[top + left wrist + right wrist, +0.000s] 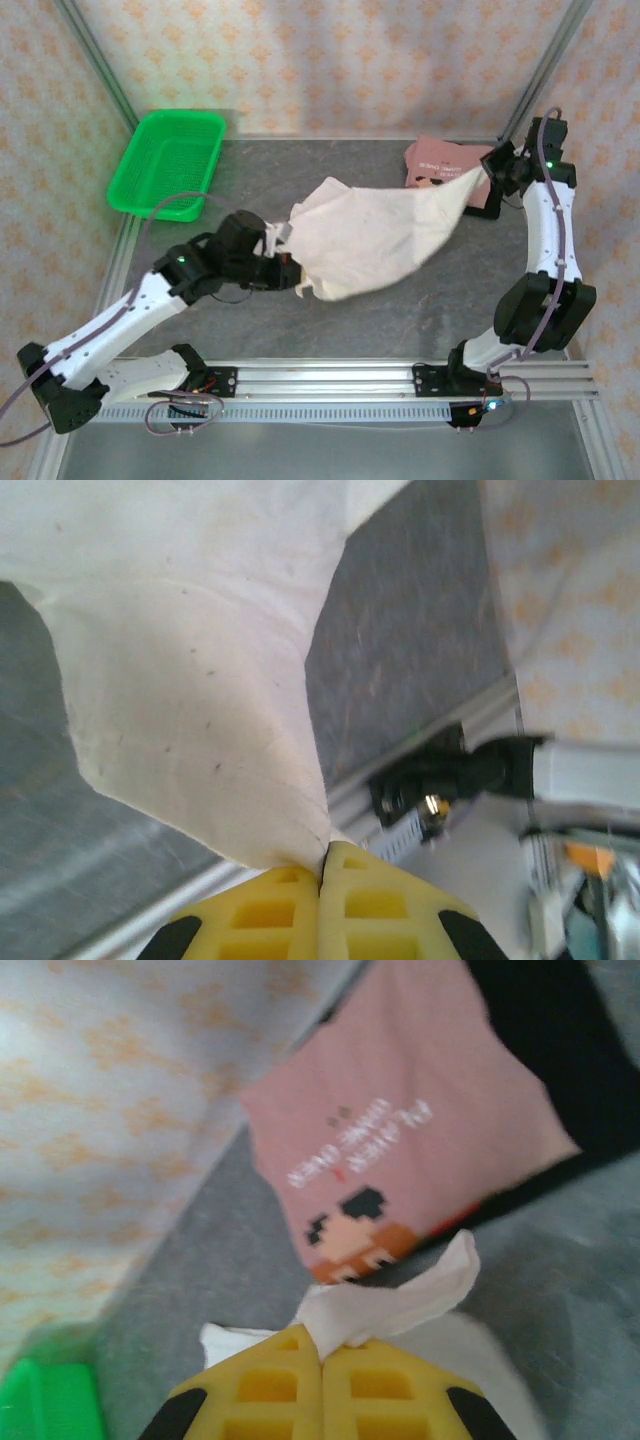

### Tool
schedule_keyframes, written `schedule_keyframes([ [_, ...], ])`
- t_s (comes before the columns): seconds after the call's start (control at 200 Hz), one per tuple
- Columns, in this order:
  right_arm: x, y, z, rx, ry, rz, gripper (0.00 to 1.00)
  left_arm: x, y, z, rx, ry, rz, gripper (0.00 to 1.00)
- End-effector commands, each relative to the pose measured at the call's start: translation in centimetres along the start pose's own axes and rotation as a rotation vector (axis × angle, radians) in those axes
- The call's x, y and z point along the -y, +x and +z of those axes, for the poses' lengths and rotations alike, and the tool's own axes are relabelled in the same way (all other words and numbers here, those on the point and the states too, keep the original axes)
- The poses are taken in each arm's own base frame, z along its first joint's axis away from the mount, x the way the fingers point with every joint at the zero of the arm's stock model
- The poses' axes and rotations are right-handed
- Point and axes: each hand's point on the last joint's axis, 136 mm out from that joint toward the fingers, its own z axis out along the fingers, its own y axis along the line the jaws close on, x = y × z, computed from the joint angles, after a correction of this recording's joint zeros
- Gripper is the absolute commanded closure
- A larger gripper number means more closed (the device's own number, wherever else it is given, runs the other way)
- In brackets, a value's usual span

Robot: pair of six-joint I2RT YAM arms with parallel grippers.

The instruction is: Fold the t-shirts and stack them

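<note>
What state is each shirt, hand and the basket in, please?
left hand: shut on the cream shirt.
right hand: shut on the cream shirt.
cream shirt: stretched between both hands.
pink shirt: folded, lying on the black shirt.
black shirt: flat beneath it.
green basket: upright, far left.

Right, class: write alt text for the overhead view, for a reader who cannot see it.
Two robot arms hold a cream-white t-shirt stretched between them over a grey table, the left gripper and right gripper each shut on one end. A folded pink t-shirt lies at the far right; a green basket sits far left.
</note>
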Motion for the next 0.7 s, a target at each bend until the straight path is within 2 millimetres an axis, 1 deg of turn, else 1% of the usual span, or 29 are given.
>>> schedule_keyframes([
  [0.0, 3.8, 1.6, -1.6, 0.009, 0.175, -0.066, 1.0, 1.7, 2.8, 1.5, -0.17, 0.151, 0.016, 0.94],
  [0.06, 6.0, 2.0, -2.0, 0.017, 0.273, -0.092, 1.0, 1.8, 3.1, 1.7, -0.226, 0.141, 0.068, 0.76],
  [0.085, 6.8, 2.1, -2.2, 0.023, 0.311, -0.105, 1.0, 2.2, 2.7, 1.6, -0.23, 0.135, 0.1, 0.68],
  [0.11, 7.4, 2.1, -2.4, 0.029, 0.343, -0.119, 1.0, 2.6, 1.9, 1.3, -0.214, 0.13, 0.129, 0.57],
  [0.145, 8.1, 2.1, -2.6, 0.037, 0.378, -0.135, 1.0, 3.3, 0.1, 1.0, -0.163, 0.123, 0.139, 0.44],
  [0.165, 8.3, 2.0, -2.8, 0.042, 0.387, -0.144, 1.0, 3.8, -1.2, 0.8, -0.127, 0.136, 0.14, 0.39],
  [0.205, 8.5, 2.1, -2.8, 0.047, 0.394, -0.157, 1.0, 4.9, -4.2, 0.5, -0.052, 0.186, 0.108, 0.31],
  [0.255, 8.4, 2.1, -2.9, 0.058, 0.379, -0.168, 1.0, 6.0, -7.9, -0.1, 0.035, 0.225, 0.077, 0.25],
  [0.32, 7.8, 2.2, -2.8, 0.066, 0.337, -0.18, 1.0, 6.1, -12.2, -0.6, 0.131, 0.165, 0.082, 0.2],
  [0.36, 7.3, 2.5, -2.6, 0.064, 0.298, -0.187, 1.0, 5.5, -14.8, -0.9, 0.176, 0.093, 0.071, 0.2],
  [0.415, 6.6, 2.9, -2.3, 0.052, 0.247, -0.189, 1.0, 4.1, -17.9, 0.1, 0.177, -0.003, 0.054, 0.2],
  [0.42, 6.6, 2.9, -2.2, 0.05, 0.244, -0.188, 1.0, 4.1, -18.1, 0.0, 0.181, -0.011, 0.057, 0.2],
  [0.425, 6.5, 3.0, -2.2, 0.048, 0.239, -0.189, 1.0, 3.7, -18.2, 0.4, 0.171, -0.027, 0.048, 0.2],
  [0.44, 6.3, 3.1, -2.2, 0.044, 0.223, -0.189, 1.0, 3.6, -19.0, 0.5, 0.172, -0.05, 0.06, 0.2],
  [0.475, 5.8, 3.5, -1.9, 0.027, 0.19, -0.19, 1.0, 2.6, -20.3, 2.0, 0.142, -0.105, 0.085, 0.21],
  [0.495, 5.5, 3.8, -1.9, 0.017, 0.171, -0.194, 1.0, 3.0, -21.2, 2.3, 0.138, -0.109, 0.116, 0.22],
  [0.53, 5.1, 4.2, -1.8, 0.002, 0.15, -0.2, 1.0, 2.2, -22.2, 3.9, 0.106, -0.141, 0.141, 0.22],
  [0.54, 4.9, 4.3, -1.9, 0.0, 0.144, -0.201, 1.0, 2.1, -22.5, 4.0, 0.106, -0.149, 0.149, 0.23],
  [0.565, 4.6, 4.6, -1.9, -0.008, 0.133, -0.208, 1.0, 0.6, -23.1, 6.0, 0.065, -0.184, 0.146, 0.24],
  [0.59, 4.4, 4.9, -1.9, -0.018, 0.123, -0.214, 1.0, 0.1, -24.0, 6.8, 0.055, -0.196, 0.165, 0.25],
  [0.696, 3.1, 6.6, -1.9, -0.063, 0.072, -0.247, 1.0, -4.0, -26.3, 10.8, -0.008, -0.311, 0.209, 0.33],
])
